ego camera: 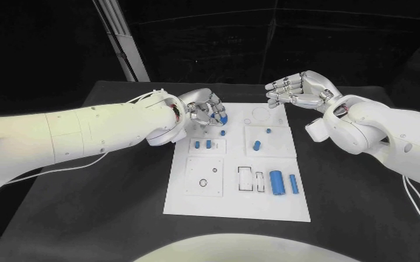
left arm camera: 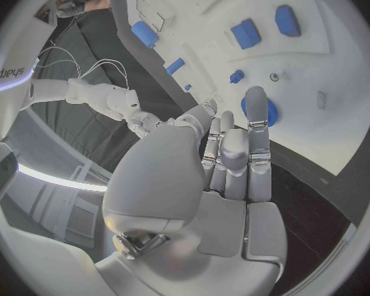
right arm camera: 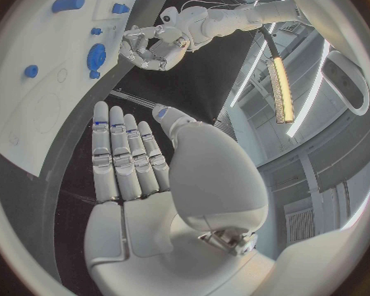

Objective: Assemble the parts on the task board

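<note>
The white task board [ego camera: 197, 201] lies in the middle of the black table. My left hand [ego camera: 203, 111] hovers over the board's far left corner, fingers pointing down. A round blue part [ego camera: 222, 118] lies on the board right at its fingertips; in the left wrist view one finger [left arm camera: 257, 112] lies across this disc [left arm camera: 271, 114], and I cannot tell whether it touches. My right hand [ego camera: 297, 90] is raised above the far right corner, palm turned inward, fingers together and holding nothing. More blue parts lie on the board: a small pair [ego camera: 203, 144], a peg [ego camera: 257, 146], a long cylinder [ego camera: 277, 182] and a slim bar [ego camera: 294, 184].
Outlined slots [ego camera: 249, 180] and small holes [ego camera: 203, 183] mark the board's near half. Bare black table [ego camera: 122, 201] runs around the board on both sides. A grey post [ego camera: 122, 37] stands behind the table at the far left.
</note>
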Motion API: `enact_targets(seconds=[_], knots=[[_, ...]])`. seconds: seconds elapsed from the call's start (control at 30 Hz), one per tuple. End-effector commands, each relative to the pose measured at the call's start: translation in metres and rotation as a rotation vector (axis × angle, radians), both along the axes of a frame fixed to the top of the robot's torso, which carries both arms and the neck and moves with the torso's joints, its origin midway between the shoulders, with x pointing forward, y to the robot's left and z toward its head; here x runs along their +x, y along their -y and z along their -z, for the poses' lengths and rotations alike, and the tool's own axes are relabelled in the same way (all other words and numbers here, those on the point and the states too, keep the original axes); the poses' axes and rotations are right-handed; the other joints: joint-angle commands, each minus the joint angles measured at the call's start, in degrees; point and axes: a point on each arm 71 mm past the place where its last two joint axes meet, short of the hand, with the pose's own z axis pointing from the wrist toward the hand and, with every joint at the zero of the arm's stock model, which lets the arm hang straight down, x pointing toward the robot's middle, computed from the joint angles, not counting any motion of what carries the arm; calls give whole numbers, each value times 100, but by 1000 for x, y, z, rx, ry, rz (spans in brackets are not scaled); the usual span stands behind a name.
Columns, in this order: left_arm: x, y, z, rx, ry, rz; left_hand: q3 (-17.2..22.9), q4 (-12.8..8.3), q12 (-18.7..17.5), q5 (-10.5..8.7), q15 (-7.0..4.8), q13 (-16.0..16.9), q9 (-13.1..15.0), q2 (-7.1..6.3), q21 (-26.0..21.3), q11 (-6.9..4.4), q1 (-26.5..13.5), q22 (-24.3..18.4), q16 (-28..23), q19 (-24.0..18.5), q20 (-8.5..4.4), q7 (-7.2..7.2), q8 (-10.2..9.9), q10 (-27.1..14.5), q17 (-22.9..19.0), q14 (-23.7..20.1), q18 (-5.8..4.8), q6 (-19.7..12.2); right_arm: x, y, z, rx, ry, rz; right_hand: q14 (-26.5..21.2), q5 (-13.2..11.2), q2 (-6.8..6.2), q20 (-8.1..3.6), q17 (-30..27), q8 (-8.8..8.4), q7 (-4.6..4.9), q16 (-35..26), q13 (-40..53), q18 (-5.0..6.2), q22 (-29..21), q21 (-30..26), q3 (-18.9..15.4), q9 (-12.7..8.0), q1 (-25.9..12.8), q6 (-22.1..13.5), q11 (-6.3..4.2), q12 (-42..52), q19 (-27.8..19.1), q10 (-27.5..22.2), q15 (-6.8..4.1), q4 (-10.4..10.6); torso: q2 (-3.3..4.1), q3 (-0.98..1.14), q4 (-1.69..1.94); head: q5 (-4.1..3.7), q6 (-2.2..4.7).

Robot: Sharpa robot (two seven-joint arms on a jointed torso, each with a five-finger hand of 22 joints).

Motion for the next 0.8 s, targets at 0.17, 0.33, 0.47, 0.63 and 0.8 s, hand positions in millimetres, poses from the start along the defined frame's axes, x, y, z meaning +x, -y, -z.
enact_targets(seconds=[0.17, 0.33, 0.47, 0.63, 0.8], knots=[[1, 15, 2, 114, 165, 139, 63, -25, -283, -35, 11, -301, -168, -223, 47, 43, -197, 10, 264, 176, 5, -20, -275, -12, 323, 206, 68, 196, 0, -1, -1, 5, 2, -14, -36, 34, 0, 51, -5, -17, 46, -19, -1, 39, -5, -40, 16, -6, -44, -31, 14, -25, -6, -42, 0, -34, 3, 0, -4, -28, 24], [4, 23, 7, 171, 155, 162, 27, -80, -436, -58, 14, -489, -261, -262, 137, 54, -276, 58, 539, 316, 11, -27, -438, -19, 657, 387, 69, 349, 0, -3, -1, 6, 1, -16, -36, 34, 0, 51, -5, -17, 46, -19, -1, 39, -5, -40, 16, -6, -44, -31, 14, -25, -6, -42, 0, -34, 6, 0, 3, -34, 29], [6, 27, 12, 221, 131, 183, 13, -127, -531, -60, 25, -603, -311, -254, 235, 70, -305, 133, 682, 398, 15, -12, -551, -49, 832, 472, 58, 407, 0, -3, -1, 7, 1, -18, -36, 34, 0, 51, -5, -17, 46, -19, -1, 39, -5, -40, 16, -6, -44, -31, 14, -25, -6, -42, 0, -34, 6, -3, -1, -27, 26], [8, 30, 15, 269, 114, 205, -88, -131, -543, -63, 15, -678, -325, -234, 751, 60, -403, 600, 877, 621, 13, -24, -641, -6, 1118, 602, -26, 482, 0, -4, -1, 7, 1, -18, -36, 34, 0, 51, -5, -17, 46, -19, -1, 39, -5, -40, 16, -6, -44, -31, 14, -25, -6, -42, 0, -34, 7, 2, -6, -26, 12], [9, 33, 19, 293, 99, 211, -111, -161, -535, -61, -5, -733, -327, -175, 1206, 41, -414, 1013, 980, 812, -4, -38, -708, 112, 1250, 684, -102, 570, 0, -5, -1, 8, 0, -20, -33, 32, 9, 51, -10, -13, 45, -14, -1, 41, -9, -45, 19, -4, -41, -28, 12, -20, -2, -41, -2, -44, 5, -5, -2, -43, 6]])
